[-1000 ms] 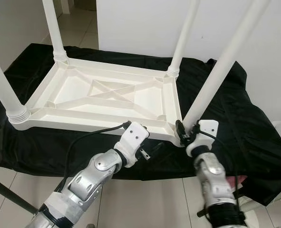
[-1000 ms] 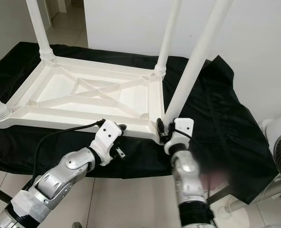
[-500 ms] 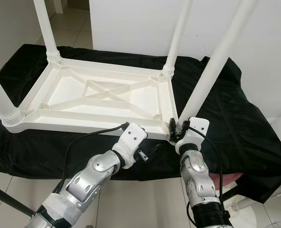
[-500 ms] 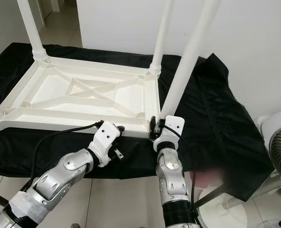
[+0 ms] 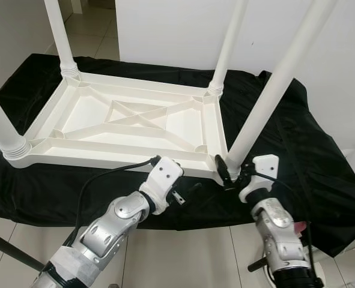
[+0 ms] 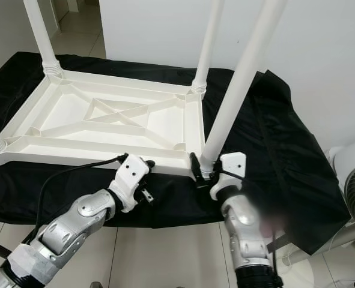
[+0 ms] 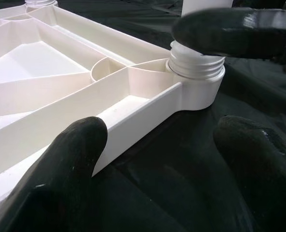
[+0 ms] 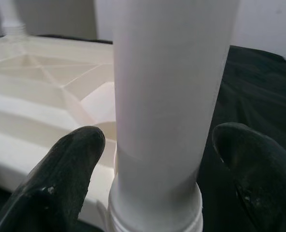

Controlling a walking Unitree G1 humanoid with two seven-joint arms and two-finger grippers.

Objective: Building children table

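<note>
Left eye view: white plastic children's table (image 5: 129,123) — inverted, top face down on a black cloth (image 5: 297,156) that covers the desk (image 5: 9,246), whose dark leg shows at the near left corner. Underside up, with a raised rim and crossed stiffening ribs. Four white legs stand in threaded corner sockets and rise out of the picture: far left leg (image 5: 62,36), far right leg (image 5: 228,42), near left leg (image 5: 0,126), near right leg (image 5: 273,90).

Right gripper (image 5: 232,174) — at the base of the near right leg, just above its socket at the table's near right corner. Right wrist view: the leg stands between the two black fingers (image 8: 67,169), jaws spread wide on either side of it; whether the pads touch the leg cannot be told.

Left gripper (image 5: 186,191) — low at the table's near long edge, just left of the same corner. Left wrist view: jaws wide apart, holding nothing; one finger (image 7: 70,159) lies against the outer wall of the rim, the other over the black cloth. The threaded socket (image 7: 196,72) is ahead, with a finger of the right gripper across its top.

Surroundings: white wall (image 5: 177,24) behind the desk; pale tiled floor (image 5: 183,252) below its near edge; a white fan (image 6: 354,186) at the right.
</note>
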